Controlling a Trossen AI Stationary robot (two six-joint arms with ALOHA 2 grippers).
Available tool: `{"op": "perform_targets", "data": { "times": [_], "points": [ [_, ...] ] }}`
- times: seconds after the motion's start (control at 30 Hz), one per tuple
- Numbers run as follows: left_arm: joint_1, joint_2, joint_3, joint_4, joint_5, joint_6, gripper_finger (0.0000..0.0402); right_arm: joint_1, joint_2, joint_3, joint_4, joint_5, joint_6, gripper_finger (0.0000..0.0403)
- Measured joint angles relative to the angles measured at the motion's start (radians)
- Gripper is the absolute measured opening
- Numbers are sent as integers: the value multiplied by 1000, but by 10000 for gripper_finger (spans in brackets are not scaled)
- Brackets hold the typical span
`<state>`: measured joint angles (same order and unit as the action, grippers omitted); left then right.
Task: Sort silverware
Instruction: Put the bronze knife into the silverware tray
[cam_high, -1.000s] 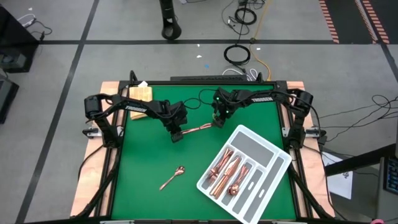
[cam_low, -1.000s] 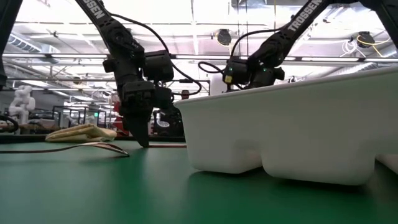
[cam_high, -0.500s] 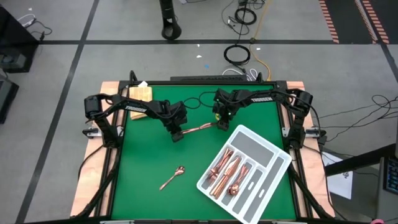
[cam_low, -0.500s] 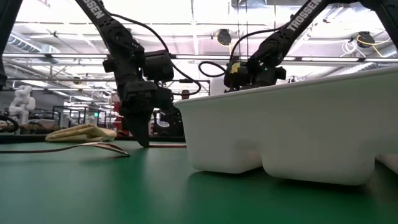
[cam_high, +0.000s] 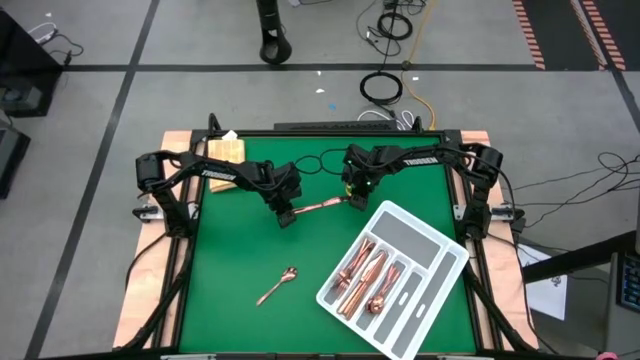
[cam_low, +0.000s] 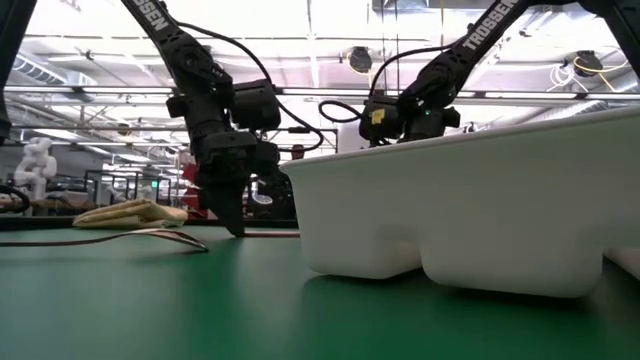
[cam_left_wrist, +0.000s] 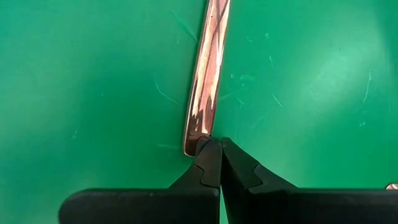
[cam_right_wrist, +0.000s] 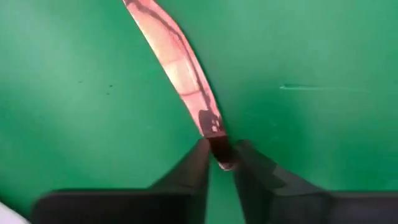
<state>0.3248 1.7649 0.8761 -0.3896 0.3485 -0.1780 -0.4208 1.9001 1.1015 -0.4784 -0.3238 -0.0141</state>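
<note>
A copper knife (cam_high: 320, 206) lies flat on the green table between my two grippers. My left gripper (cam_high: 286, 217) stands shut at the knife's left end. At the right end, my right gripper (cam_high: 352, 199) is closing on it. Both point steeply down. A copper spoon (cam_high: 277, 286) rests on the table nearer the front. More silverware lies in the compartments of the white divided tray (cam_high: 430, 250) at the right. My left gripper's shut fingertips (cam_left_wrist: 211, 149) touch the blunt end of the knife's handle (cam_left_wrist: 198, 138), coming from above at a slant and in line with the knife. The handle lies flat on the table. My right gripper has the knife's narrow tip (cam_right_wrist: 216, 144) between its two fingers (cam_right_wrist: 198, 157). They come slanting down from above and in line with the blade. The blade lies on the table.
A folded yellow cloth (cam_high: 225, 150) lies at the far left corner. The tray's white wall (cam_low: 470, 210) fills the right of the low view. Bare green table lies along the near edge and to the left of the spoon.
My right gripper has rolled a little about its own axis while staying over the knife's right end. The knife and my left gripper have kept their places.
</note>
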Motion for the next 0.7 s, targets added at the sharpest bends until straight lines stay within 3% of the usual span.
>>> {"op": "perform_targets", "data": {
  "times": [0.07,0.13,0.4,0.7],
  "points": [
    [0,0,0,11,1,0,1,1,0,0,0,5,-16,23],
    [0,1,-1,22,1,0,1,1,1,0,-4,-5,-26,9],
    [0,1,-1,31,1,-2,1,16,2,0,-10,-13,-24,1],
    [4,-54,31,33,-28,-79,3,36,-32,-3,-16,79,10,0]
  ]
}}
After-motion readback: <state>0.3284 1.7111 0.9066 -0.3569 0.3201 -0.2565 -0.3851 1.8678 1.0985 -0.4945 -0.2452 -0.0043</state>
